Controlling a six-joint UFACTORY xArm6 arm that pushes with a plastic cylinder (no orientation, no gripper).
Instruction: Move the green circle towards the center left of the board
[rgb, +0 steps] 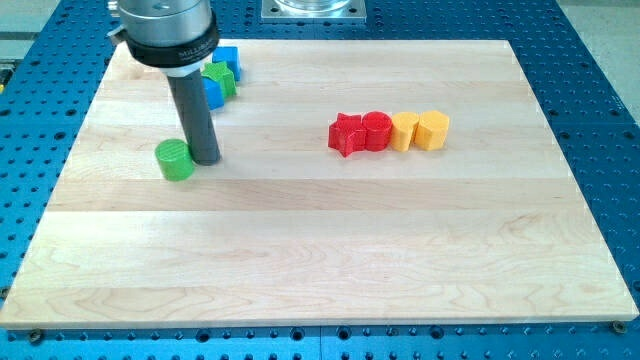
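Right, my tip (206, 159) sits at 3 o'clock of the green circle (175, 160), touching it or just about — contact line is hard to call from this angle. No jaws on this rig, just the bare rod, so nothing released or clenched to report. Green circle lies in the upper-left part of the board (320, 260), a bit above the middle height and not far from the left edge. Judgement: tip is on the correct side; a push toward 9 o'clock, maybe slightly toward 7, should carry it to centre left. Circle is round, no long axis, so it may roll off the tip if contact is off-centre. Behind the rod at 12 o'clock: a green block (222, 78) and blue blocks (214, 93), partly hidden by the arm, shapes unclear. Well apart at 3 o'clock: red star (346, 134), red block (377, 131), two yellow blocks (420, 130) in a touching row
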